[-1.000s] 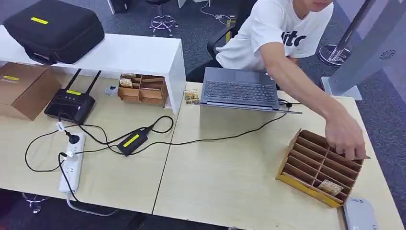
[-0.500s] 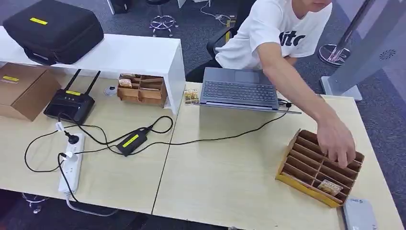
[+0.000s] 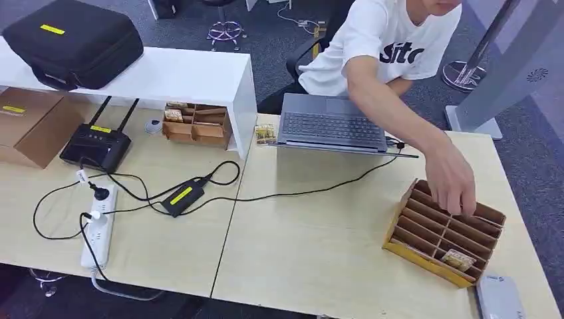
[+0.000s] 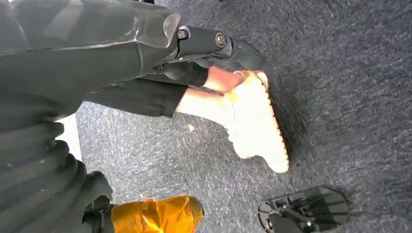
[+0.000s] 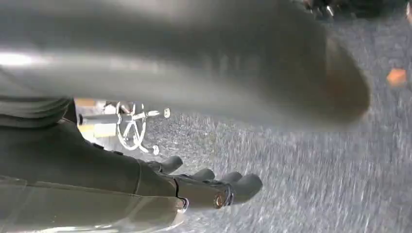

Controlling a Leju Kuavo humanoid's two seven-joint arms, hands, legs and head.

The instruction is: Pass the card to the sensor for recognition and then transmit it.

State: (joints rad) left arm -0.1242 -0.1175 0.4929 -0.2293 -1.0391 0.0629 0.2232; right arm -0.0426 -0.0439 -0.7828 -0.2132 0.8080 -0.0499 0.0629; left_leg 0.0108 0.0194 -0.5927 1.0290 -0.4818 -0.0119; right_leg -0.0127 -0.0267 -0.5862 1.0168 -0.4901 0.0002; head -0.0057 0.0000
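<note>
A slotted cardboard box (image 3: 399,229) lies at the table's right end, with a patterned card (image 3: 459,258) in a near slot. A grey-white sensor (image 3: 499,297) sits at the near right corner, just past the box. A person's hand (image 3: 454,183) reaches into the box's far slots. In the left wrist view my left hand (image 4: 204,46) hangs above the carpet with straight fingers and holds nothing. My right hand (image 5: 204,187) also hangs over the floor, fingers stretched out, with nothing in them.
A laptop (image 3: 331,126) stands open in front of the seated person. Cables, a black adapter (image 3: 183,195), a power strip (image 3: 98,229) and a router (image 3: 92,145) cover the left half. A white shelf (image 3: 166,73) carries a black case (image 3: 73,40). A person's shoe (image 4: 252,116) is near my left hand.
The person's hand has slid from the box's far right corner toward its far left slots. The card in the near slot has stayed put.
</note>
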